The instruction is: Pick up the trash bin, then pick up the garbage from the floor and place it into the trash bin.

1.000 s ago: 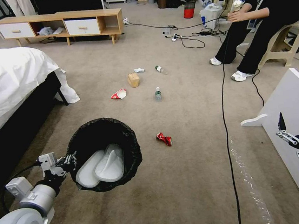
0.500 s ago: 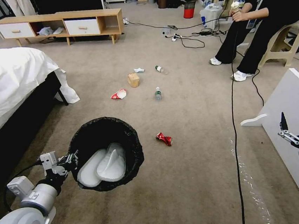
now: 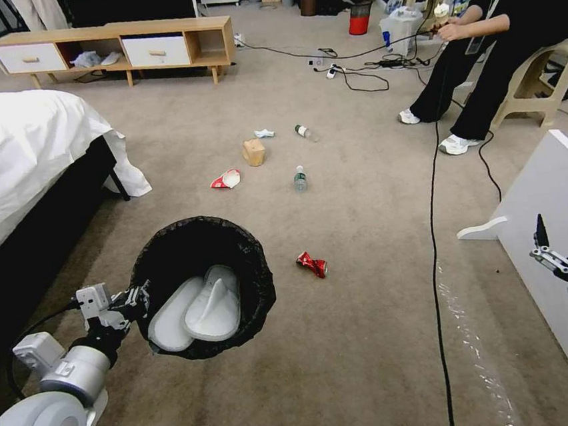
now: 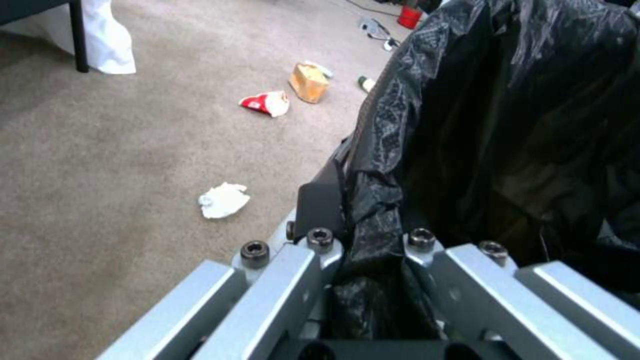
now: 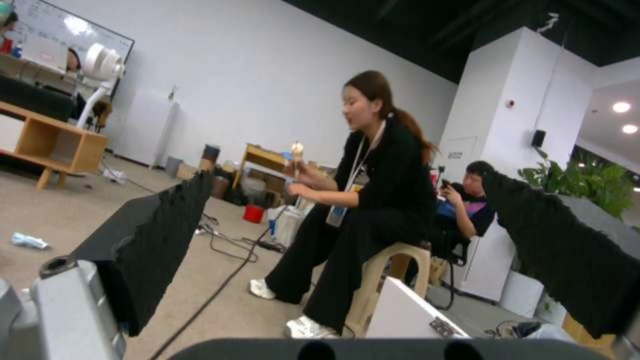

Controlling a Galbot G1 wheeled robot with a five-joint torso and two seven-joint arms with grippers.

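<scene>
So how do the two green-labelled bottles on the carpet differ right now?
The nearer bottle lies beside the red-white paper cup, its cap pointing away from the robot. The farther bottle lies angled across the floor, cap toward the white tissue, past the brown paper bag. The nearer one shows a broader green band. Both are clear, lie on the carpet and are not yet in the trash bin.

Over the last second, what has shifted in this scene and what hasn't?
The left tool, shut on the trash bin at its bag-lined rim, has carried it slightly up and to the robot's right. The right tool has sunk a little, fingers open and empty. The black cable on the carpet has swung about. The red can, bottles, cup, paper bag and tissue lie where they were.
</scene>
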